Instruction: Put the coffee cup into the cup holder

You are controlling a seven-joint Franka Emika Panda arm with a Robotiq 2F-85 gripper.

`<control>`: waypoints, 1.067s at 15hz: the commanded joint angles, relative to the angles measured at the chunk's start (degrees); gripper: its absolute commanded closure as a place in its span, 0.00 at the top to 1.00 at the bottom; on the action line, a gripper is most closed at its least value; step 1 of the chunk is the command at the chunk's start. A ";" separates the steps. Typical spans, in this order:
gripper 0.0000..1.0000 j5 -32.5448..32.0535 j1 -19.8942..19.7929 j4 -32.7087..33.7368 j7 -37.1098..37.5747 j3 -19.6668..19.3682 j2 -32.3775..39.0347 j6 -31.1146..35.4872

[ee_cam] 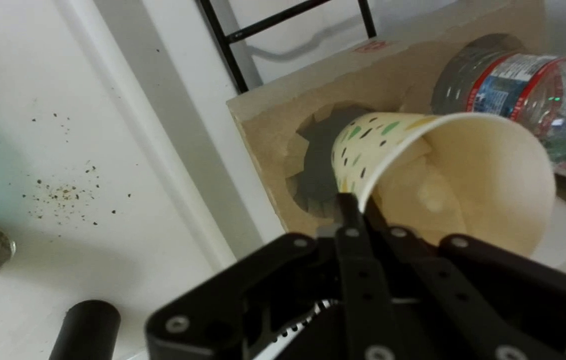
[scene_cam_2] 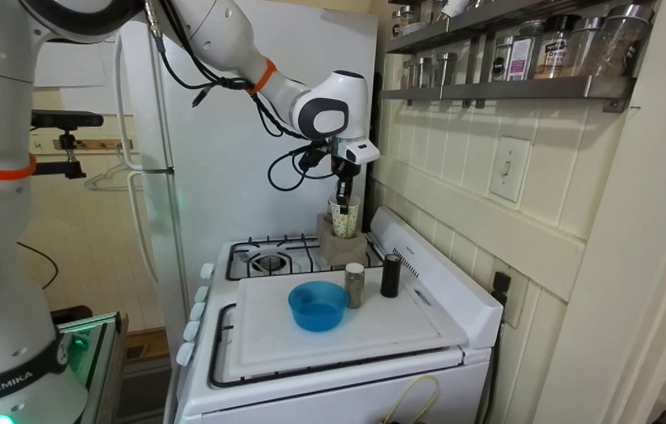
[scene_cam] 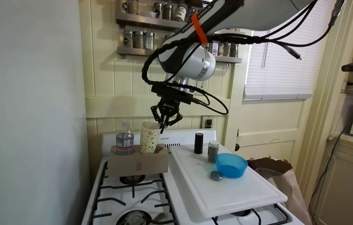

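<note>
The coffee cup, cream with coloured flecks, shows in both exterior views [scene_cam: 149,139] [scene_cam_2: 344,222] and the wrist view [ee_cam: 388,132]. My gripper [scene_cam: 163,126] is shut on its rim; it also shows in an exterior view [scene_cam_2: 343,206]. In the wrist view the fingertips [ee_cam: 363,205] pinch the rim, one finger inside and one outside. The cup holder, a brown cardboard box with round holes, is beneath the cup [scene_cam: 139,165] [scene_cam_2: 341,250] [ee_cam: 267,115]. The cup leans slightly and covers part of one hole; the hole's other side shows dark. I cannot tell whether its base touches the cardboard.
A water bottle [scene_cam: 125,139] stands in the holder's other hole, close beside the cup. A white board [scene_cam: 226,197] bears a blue bowl [scene_cam: 231,165], a glass jar [scene_cam: 213,152], a black container [scene_cam: 198,143] and a metal lid [scene_cam: 216,175]. The stove's back panel [scene_cam_2: 438,277] rises behind.
</note>
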 commanded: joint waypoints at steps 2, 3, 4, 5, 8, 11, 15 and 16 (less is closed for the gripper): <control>0.01 -2.54 1.80 1.22 3.98 -1.80 0.07 -1.82; 0.01 -2.77 1.93 1.31 4.42 -1.95 0.09 -1.98; 0.01 -3.00 2.01 1.35 4.87 -2.02 0.11 -2.17; 0.01 -3.25 2.11 1.35 5.25 -2.11 0.11 -2.32; 0.01 -3.47 2.21 1.62 6.04 -2.22 0.54 -3.28; 0.01 -3.84 2.24 1.89 6.72 -2.43 1.50 -4.24; 0.01 -4.56 2.27 2.09 7.53 -2.84 2.91 -4.02; 0.01 -5.07 2.35 2.07 7.75 -3.04 3.34 -3.33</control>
